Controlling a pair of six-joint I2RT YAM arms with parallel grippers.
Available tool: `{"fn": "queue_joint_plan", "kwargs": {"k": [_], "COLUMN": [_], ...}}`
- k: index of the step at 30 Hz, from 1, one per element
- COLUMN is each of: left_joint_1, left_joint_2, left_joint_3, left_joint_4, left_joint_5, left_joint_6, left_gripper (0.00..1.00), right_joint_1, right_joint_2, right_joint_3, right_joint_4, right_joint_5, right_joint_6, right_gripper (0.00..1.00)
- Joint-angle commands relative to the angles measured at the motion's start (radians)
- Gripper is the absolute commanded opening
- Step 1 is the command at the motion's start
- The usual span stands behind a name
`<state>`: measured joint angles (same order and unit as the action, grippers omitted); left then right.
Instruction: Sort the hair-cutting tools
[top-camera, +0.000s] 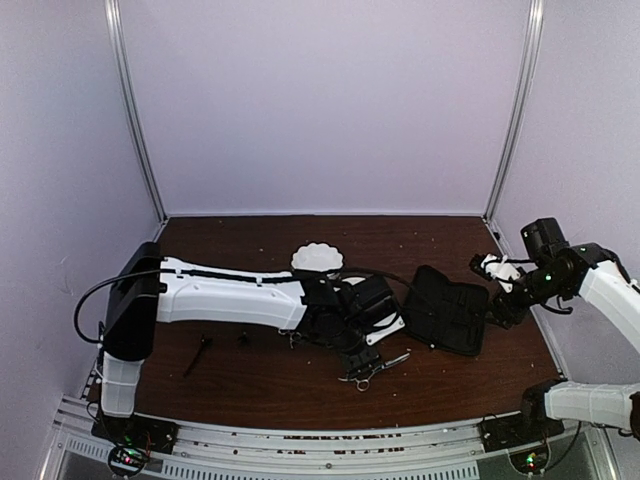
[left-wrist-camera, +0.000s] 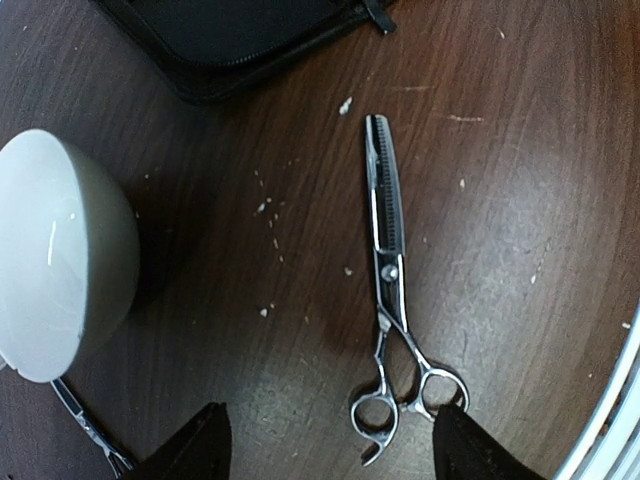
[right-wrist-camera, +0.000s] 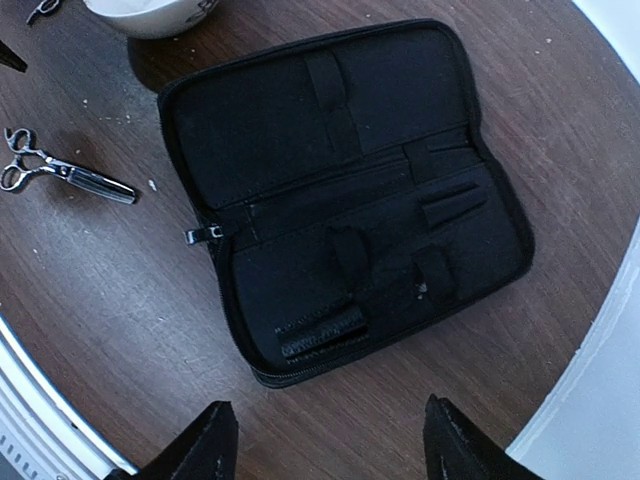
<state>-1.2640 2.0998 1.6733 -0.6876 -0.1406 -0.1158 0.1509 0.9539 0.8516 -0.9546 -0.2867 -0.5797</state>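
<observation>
Scissors (left-wrist-camera: 395, 290) flat on the table (left-wrist-camera: 520, 200) by its near edge, blades closed, rings under the wide, empty left end effector (left-wrist-camera: 340, 450). Second scissors (left-wrist-camera: 90, 430) lying beside a white bowl (left-wrist-camera: 60, 250). Right end effector (right-wrist-camera: 330, 450) wide, empty, over the open black case (right-wrist-camera: 350, 200). Black clip (top-camera: 197, 355) near left.

You have one silver toothed scissors (left-wrist-camera: 388, 255) lying flat and closed, blades pointing away, finger rings nearest the left wrist camera. A second scissors (left-wrist-camera: 90, 428) shows only partly at that view's lower left. Well to the left in the top view lie a long black clip (top-camera: 197, 357) and a smaller black clip (top-camera: 243, 340), apart from each other.
</observation>
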Motion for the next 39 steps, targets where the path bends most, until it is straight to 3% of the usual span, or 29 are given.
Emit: {"fn": "queue_joint_plan", "kwargs": {"k": [1, 11, 27, 39], "left_joint_1": [0.003, 0.003, 0.006, 0.025], "left_joint_2": [0.049, 0.113, 0.234, 0.251], "left_joint_3": [0.084, 0.123, 0.247, 0.240], "left_joint_4": [-0.035, -0.054, -0.053, -0.059], "left_joint_5": [0.037, 0.050, 0.129, 0.199], "left_joint_6": [0.015, 0.079, 0.121, 0.108], "left_gripper": [0.72, 0.64, 0.50, 0.30], "right_joint_1": [-0.001, 0.001, 0.007, 0.010], "right_joint_2": [0.059, 0.152, 0.185, 0.193], "right_joint_3": [0.013, -0.001, -0.005, -0.005], "right_joint_4": [0.061, 0.218, 0.209, 0.210], "right_joint_5": [-0.127, -0.231, -0.245, -0.231], "right_joint_6": [-0.019, 0.045, 0.044, 0.043], "right_gripper": [0.63, 0.62, 0.60, 0.60]}}
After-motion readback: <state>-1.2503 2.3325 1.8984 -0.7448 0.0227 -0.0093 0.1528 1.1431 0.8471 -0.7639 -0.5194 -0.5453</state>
